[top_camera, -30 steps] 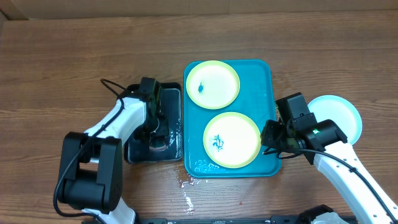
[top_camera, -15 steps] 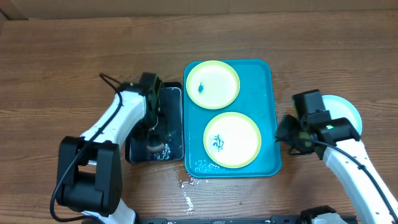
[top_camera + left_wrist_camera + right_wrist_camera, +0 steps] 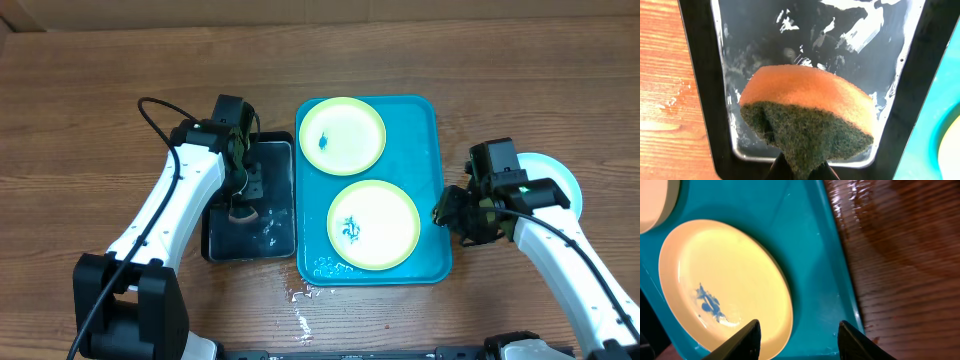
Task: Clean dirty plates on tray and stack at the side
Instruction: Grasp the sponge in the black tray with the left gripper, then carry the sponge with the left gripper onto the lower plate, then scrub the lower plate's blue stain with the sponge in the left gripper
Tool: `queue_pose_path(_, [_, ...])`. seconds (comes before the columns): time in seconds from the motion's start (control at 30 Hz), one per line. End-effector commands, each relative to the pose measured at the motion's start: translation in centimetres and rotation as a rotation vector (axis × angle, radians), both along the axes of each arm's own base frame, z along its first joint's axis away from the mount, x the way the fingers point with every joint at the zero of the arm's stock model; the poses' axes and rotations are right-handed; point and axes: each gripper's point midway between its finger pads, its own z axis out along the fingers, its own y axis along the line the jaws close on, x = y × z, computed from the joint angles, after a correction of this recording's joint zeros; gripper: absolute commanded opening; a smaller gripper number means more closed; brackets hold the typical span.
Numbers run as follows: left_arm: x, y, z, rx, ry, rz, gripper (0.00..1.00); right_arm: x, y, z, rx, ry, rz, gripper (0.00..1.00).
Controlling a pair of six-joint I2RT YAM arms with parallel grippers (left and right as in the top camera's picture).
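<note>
Three round pale plates (image 3: 342, 134) (image 3: 373, 224) (image 3: 555, 168); one turquoise rectangular plastic tray (image 3: 432, 150); one black rectangular tray (image 3: 212, 245); one orange-and-green sponge (image 3: 810, 115).

A robotics lab bench: left arm (image 3: 170, 205) and right arm (image 3: 565, 262) at a wood-grain table (image 3: 80, 100).

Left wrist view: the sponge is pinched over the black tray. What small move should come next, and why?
Probably carry the sponge across to the nearer plate on the turquoise tray: the left hand grips it over the black tray, that plate shows a blue smear, and the open right hand sits beside it.
</note>
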Motion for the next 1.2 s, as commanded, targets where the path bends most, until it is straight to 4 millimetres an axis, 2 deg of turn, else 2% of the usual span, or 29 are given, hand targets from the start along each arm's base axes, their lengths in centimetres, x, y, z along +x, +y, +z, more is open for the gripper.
queue_pose_path(0.0, [0.5,-0.4,1.4,0.008,-0.028,-0.015,0.04,0.4,1.5,0.0,0.064,-0.016,0.119,0.51])
queue_pose_path(0.07, [0.8,-1.1,2.3,-0.009,-0.039,-0.029,0.04,0.5,1.8,-0.6,0.072,-0.007,0.141,0.51])
queue_pose_path(0.13, [1.2,-2.8,3.2,-0.064,-0.057,-0.055,0.04,0.6,1.8,-1.2,0.069,0.008,0.149,0.5])
queue_pose_path(0.27, [1.9,-8.7,4.9,-0.267,-0.104,-0.146,0.04,0.8,1.9,-3.2,0.068,0.05,0.152,0.49])
queue_pose_path(0.37, [2.0,-11.8,5.1,-0.332,-0.128,-0.18,0.04,0.9,2.5,-4.7,0.101,0.075,0.159,0.42])
queue_pose_path(0.43, [2.0,-13.3,4.9,-0.342,-0.138,-0.2,0.04,1.0,2.5,-5.5,0.102,0.083,0.158,0.31])
queue_pose_path(0.5, [2.0,-14.9,4.5,-0.355,-0.141,-0.204,0.04,1.1,2.6,-6.1,0.102,0.084,0.158,0.29])
queue_pose_path(0.7, [1.3,-20.5,1.9,-0.403,-0.11,-0.253,0.04,0.3,2.4,-8.7,0.095,0.108,0.151,0.19])
queue_pose_path(0.8, [0.5,-23.2,-0.5,-0.402,-0.079,-0.286,0.04,-0.1,2.2,-9.4,0.088,0.122,0.148,0.1])
queue_pose_path(0.83, [-0.1,-24.3,-2.2,-0.395,-0.047,-0.275,0.04,-0.1,2.1,-9.5,0.085,0.126,0.142,0.04])
queue_pose_path(1.0, [-1.7,-26.6,-6.4,-0.442,0.086,-0.215,0.04,-0.1,2.1,-9.5,0.088,0.133,0.118,0.04])
queue_pose_path(1.1, [-2.5,-26.1,-8.8,-0.42,0.164,-0.172,0.04,-0.1,2.1,-9.5,0.089,0.137,0.106,0.04])
queue_pose_path(1.13, [-2.5,-25.5,-9.4,-0.391,0.172,-0.164,0.04,-0.1,2.1,-9.5,0.089,0.138,0.103,0.04])
queue_pose_path(1.17, [-2.1,-23.6,-10.5,-0.304,0.164,-0.137,0.04,-0.1,2.1,-9.5,0.089,0.138,0.103,0.04])
